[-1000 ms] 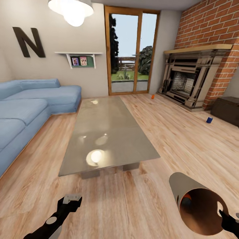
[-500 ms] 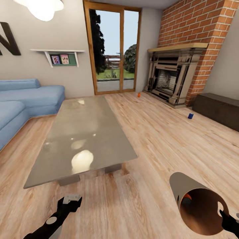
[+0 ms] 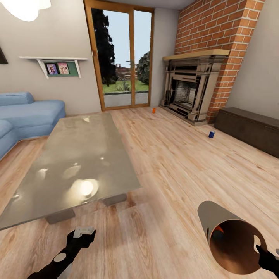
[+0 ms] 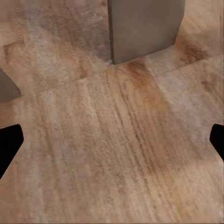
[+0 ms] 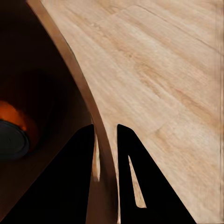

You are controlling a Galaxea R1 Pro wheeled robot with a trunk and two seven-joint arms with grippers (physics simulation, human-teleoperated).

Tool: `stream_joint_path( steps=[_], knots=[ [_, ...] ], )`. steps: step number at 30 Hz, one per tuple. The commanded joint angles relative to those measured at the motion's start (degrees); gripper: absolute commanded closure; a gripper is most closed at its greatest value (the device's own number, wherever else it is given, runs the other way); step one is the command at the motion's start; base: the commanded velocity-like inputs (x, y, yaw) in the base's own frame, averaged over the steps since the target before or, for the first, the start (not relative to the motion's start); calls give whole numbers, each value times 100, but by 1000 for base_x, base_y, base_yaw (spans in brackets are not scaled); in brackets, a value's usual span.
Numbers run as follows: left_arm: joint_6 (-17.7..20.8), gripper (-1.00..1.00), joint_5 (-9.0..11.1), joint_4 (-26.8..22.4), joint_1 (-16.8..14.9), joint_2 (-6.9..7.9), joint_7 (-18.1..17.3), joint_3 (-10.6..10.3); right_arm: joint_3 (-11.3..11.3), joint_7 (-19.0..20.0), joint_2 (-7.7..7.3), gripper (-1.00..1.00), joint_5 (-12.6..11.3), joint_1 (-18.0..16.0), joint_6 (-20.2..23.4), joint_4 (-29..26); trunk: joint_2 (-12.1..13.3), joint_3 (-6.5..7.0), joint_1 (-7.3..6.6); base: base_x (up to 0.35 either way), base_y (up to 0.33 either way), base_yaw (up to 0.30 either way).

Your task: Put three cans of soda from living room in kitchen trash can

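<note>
The black left gripper (image 3: 83, 232) is hanging open above the pale wood-plank floor (image 3: 162, 217), its fingers spread wide and holding nothing. Beyond it, the glossy grey rectangular coffee table (image 3: 77, 162) is standing on blocky grey legs. An orange soda can (image 3: 154, 110) and a dark blue soda can (image 3: 211, 134) are standing by the brick fireplace (image 3: 190, 91). The black right gripper (image 5: 105, 140) is pinching the rim of the round grey trash can (image 3: 217, 217), tilted, wood-brown inside, with a third orange can (image 5: 13, 123) lying inside.
</note>
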Motion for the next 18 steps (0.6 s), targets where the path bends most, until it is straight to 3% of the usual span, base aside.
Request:
stream_joint_path(
  steps=[1, 18],
  knots=[
    [0, -100, 0, 0, 0, 0, 0, 0, -7, 30, 0, 100, -66, -4, 9, -8, 0, 1, 0, 91, -308, -135],
    [2, -100, 0, 0, 0, -2, 0, 0, -13, 37, 2, 100, -68, -4, 4, -8, 0, 1, 0, 91, -308, -229]
  ],
)
